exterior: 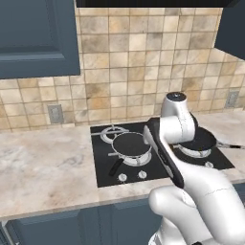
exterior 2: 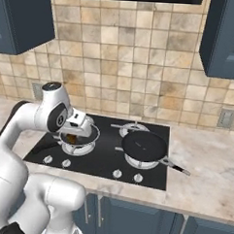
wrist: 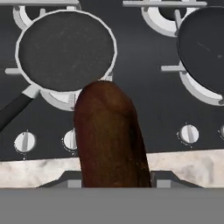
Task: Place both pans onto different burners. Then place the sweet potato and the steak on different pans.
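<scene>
Sweet potato (wrist: 109, 135) clamped in the gripper (wrist: 110, 186) above black cooktop (wrist: 144, 100), marble counter (exterior: 43, 167) around.

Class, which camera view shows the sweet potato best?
The hand view: the sweet potato stands large and unobstructed over the cooktop. In the right base view only a brown sliver peeks below the hand; in the left base view the arm hides it.

A black cooktop (exterior 2: 105, 152) sits in a marble counter (exterior 2: 209, 162) under a tiled wall. One pan (exterior 2: 144, 145) rests on the front right burner (exterior 2: 141, 161), its handle pointing toward the counter's front right. The gripper (exterior 2: 78, 132) hangs over the front left burner (exterior 2: 78, 147), holding the brown sweet potato (exterior 2: 74, 137) above another pan's rim.
</scene>
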Controlling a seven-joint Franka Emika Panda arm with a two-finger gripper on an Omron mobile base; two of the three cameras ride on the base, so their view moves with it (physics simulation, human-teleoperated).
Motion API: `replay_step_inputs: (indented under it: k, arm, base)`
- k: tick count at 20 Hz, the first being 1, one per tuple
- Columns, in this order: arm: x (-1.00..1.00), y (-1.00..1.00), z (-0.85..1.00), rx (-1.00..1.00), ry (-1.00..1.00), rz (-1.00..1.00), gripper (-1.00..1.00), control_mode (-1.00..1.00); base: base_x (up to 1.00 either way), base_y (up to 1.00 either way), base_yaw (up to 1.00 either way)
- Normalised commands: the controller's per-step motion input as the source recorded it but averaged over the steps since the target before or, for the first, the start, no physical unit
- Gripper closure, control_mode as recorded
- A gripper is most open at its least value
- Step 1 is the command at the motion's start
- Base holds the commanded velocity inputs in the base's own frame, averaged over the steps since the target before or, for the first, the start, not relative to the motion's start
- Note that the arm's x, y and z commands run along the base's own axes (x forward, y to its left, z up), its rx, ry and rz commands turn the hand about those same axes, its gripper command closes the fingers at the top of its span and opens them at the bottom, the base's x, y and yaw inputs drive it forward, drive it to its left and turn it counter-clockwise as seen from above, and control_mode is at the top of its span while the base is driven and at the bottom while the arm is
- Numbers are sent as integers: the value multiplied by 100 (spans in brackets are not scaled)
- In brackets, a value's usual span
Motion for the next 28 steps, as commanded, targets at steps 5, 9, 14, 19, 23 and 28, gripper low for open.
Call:
replay_step_inputs:
  k: [5, 9, 14, 19, 23, 28]
  arm:
    - [96, 41, 0, 0, -1, 0, 100, -100]
    - [97, 11, -1, 4, -1, 0, 100, -100]
    - [73, 5, -20, 3, 0, 0, 100, -100]
    - [38, 11, -41, 0, 0, 0, 100, -100]
    - [3, 13, -53, 0, 0, 0, 100, -100]
    - [0, 6, -53, 0, 0, 0, 100, -100]
  base:
    - [0, 0, 0]
    - [0, 0, 0]
    - [0, 0, 0]
    - [0, 0, 0]
    - [0, 0, 0]
    - [0, 0, 0]
